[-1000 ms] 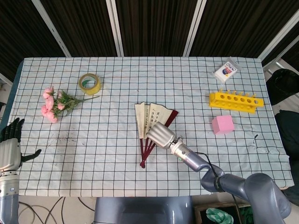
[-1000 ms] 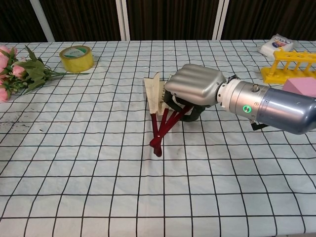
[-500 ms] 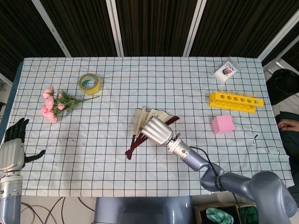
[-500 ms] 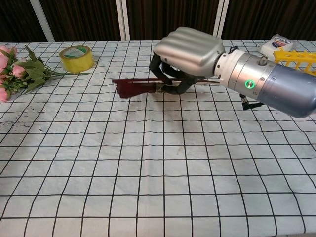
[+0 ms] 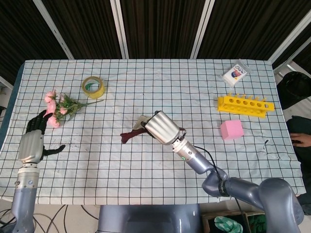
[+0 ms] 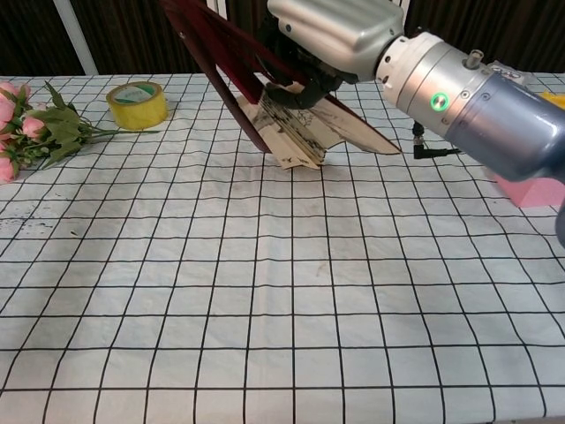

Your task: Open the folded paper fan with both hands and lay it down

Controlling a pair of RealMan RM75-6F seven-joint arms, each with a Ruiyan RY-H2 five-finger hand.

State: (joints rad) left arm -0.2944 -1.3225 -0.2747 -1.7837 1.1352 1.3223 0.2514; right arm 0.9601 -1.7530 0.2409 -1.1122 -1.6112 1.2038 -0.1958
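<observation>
The paper fan (image 6: 291, 132) is partly spread, with cream paper and dark red ribs. My right hand (image 6: 331, 31) grips it from above and holds it off the table, tilted, its rib end (image 5: 129, 135) pointing left. In the head view the right hand (image 5: 163, 127) covers most of the fan above the table's middle. My left hand (image 5: 33, 143) is at the table's left edge, fingers spread, holding nothing, far from the fan.
A pink flower bunch (image 5: 58, 108) and a yellow tape roll (image 5: 93, 87) lie at the left. At the right are a yellow rack (image 5: 245, 105), a pink block (image 5: 231, 129) and a white packet (image 5: 235, 73). The checked cloth (image 5: 97, 165) covers the table.
My right hand has lifted the fan off the table and swung its ribs up and to the left. My left hand has risen and moved inward along the left edge.
</observation>
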